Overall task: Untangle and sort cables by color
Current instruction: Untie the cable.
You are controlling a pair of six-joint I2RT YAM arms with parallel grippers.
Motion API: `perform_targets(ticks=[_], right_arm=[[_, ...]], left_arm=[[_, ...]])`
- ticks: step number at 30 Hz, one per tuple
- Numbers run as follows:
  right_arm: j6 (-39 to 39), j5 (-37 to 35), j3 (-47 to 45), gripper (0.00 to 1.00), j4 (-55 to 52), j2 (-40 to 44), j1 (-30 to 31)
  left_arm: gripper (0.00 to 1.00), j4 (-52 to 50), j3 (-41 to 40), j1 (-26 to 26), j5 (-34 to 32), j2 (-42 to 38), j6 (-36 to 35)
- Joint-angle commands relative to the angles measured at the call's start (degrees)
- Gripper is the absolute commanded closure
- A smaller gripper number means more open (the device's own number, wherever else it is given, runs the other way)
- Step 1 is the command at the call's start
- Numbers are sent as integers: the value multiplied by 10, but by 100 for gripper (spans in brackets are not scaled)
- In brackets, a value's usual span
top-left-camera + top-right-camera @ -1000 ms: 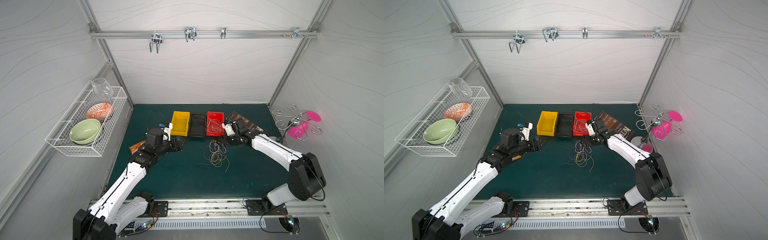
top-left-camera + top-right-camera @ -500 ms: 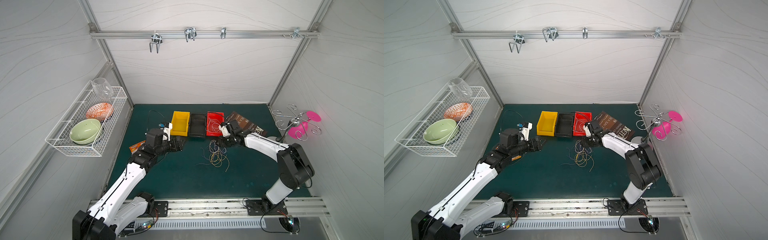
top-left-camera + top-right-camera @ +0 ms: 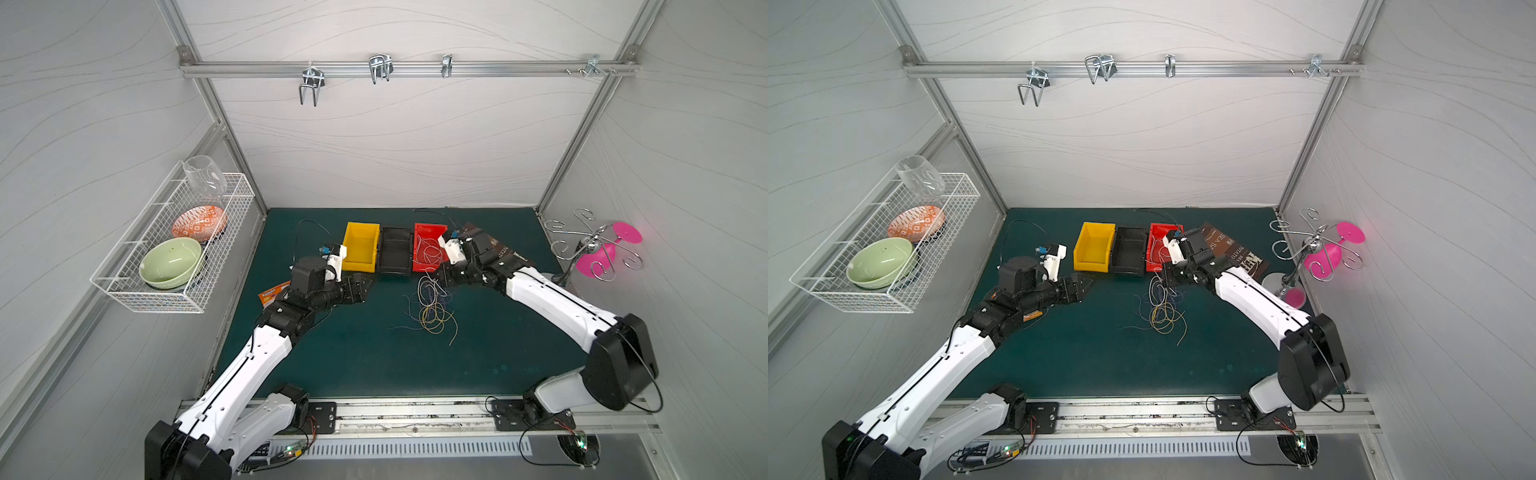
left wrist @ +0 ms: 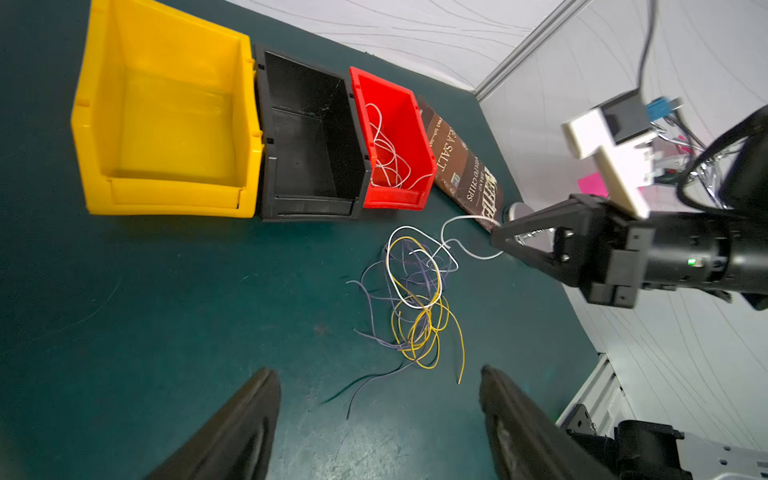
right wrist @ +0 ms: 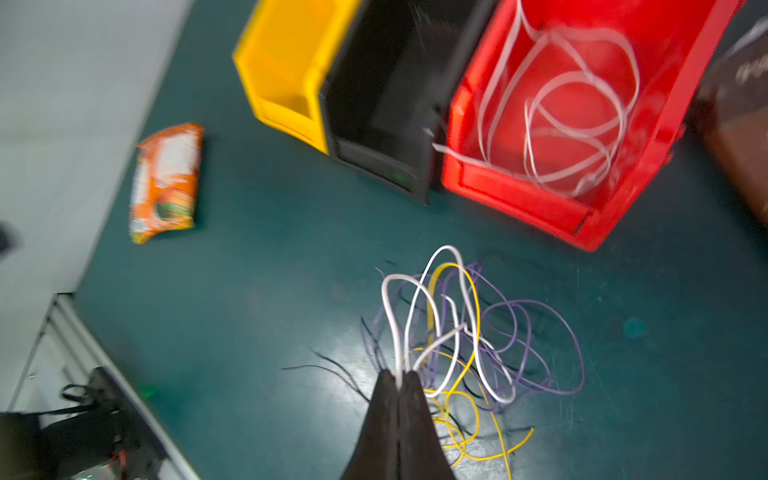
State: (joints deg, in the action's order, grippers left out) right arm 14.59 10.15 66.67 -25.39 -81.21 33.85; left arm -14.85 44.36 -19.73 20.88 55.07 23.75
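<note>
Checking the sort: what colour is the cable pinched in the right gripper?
A white cable; clearest in the right wrist view.

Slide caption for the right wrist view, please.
Right pincer shut on a white cable in the mixed tangle; other white cables lie in the red bin.

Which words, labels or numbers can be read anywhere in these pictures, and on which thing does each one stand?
"SEA SALT": on the brown bag beside the red bin.
"CHIPS": small print on the same bag.
The bag's large brand word is too blurred to read surely.
The orange packet: its print is too blurred.
Nothing else shows readable text.
</note>
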Motion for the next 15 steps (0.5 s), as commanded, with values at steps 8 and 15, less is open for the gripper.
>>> perform_targets(ticks=[8,15], right_arm=[[-48,44,135,100,-78,93,6],[-19,69,166,100,-59,100,6]], left_arm=[[19,256,13,-33,147,85,-21],[16,277,74,-116,138,193,-80]])
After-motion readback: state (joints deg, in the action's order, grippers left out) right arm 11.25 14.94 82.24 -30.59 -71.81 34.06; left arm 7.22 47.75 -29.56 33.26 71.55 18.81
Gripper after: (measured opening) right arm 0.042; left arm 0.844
